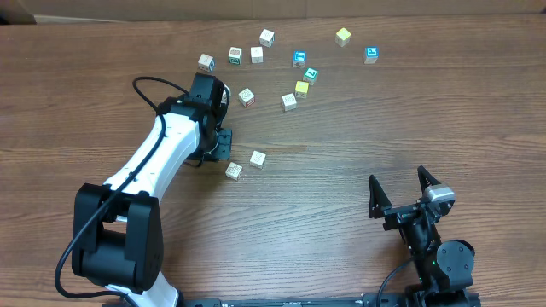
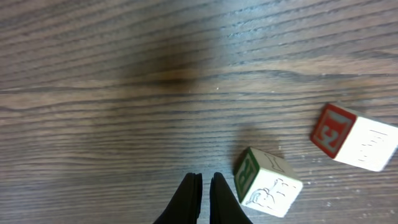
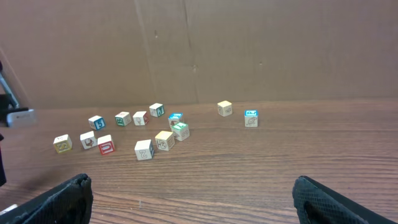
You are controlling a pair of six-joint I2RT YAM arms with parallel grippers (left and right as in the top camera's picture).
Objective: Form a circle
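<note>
Several tiny whitish cubes with coloured printed faces lie in a loose scatter across the far half of the table, not in a circle; among them are yellow cubes with printed faces. Two cubes sit apart from the rest, nearer the middle: a green-faced cube (image 1: 233, 170) (image 2: 267, 182) and a red-faced cube (image 1: 258, 159) (image 2: 353, 137). My left gripper (image 1: 227, 145) (image 2: 204, 186) is shut on nothing, low over the wood, its tips just left of the green-faced cube. My right gripper (image 1: 401, 186) (image 3: 196, 199) stands open and empty near the front right.
The wooden table (image 1: 384, 128) runs to a brown cardboard wall (image 3: 249, 50) at the back. A blue-faced cube (image 1: 371, 55) and a yellowish cube (image 1: 343, 36) lie farthest right. My left arm (image 1: 162, 153) crosses the left half of the table.
</note>
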